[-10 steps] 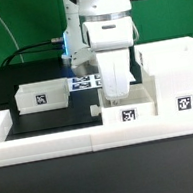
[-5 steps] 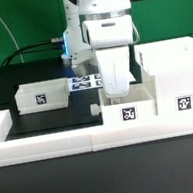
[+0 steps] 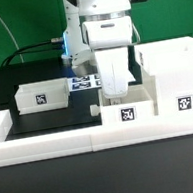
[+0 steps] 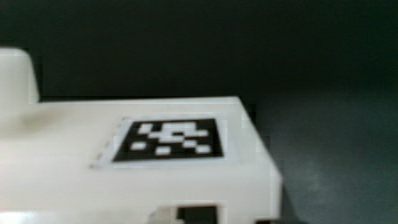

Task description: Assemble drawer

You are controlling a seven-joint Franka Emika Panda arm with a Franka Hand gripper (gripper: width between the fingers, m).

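Observation:
A small white tray [image 3: 127, 112] with a square tag stands at the front, against the tall white casing [image 3: 170, 73] on the exterior view's right. My gripper [image 3: 119, 94] reaches straight down onto this tray's back wall and looks shut on it. The wrist view shows the tray [image 4: 71, 125] and its tag very close, blurred, with the gripper [image 4: 203, 213] just at the frame's edge. A second tagged tray [image 3: 42, 95] lies apart on the exterior view's left. A small white knob [image 3: 94, 111] shows beside the held tray.
The marker board [image 3: 84, 82] lies behind the gripper on the black table. A long low white border rail [image 3: 61, 142] runs along the front and up the exterior view's left side. Cables hang at the back left.

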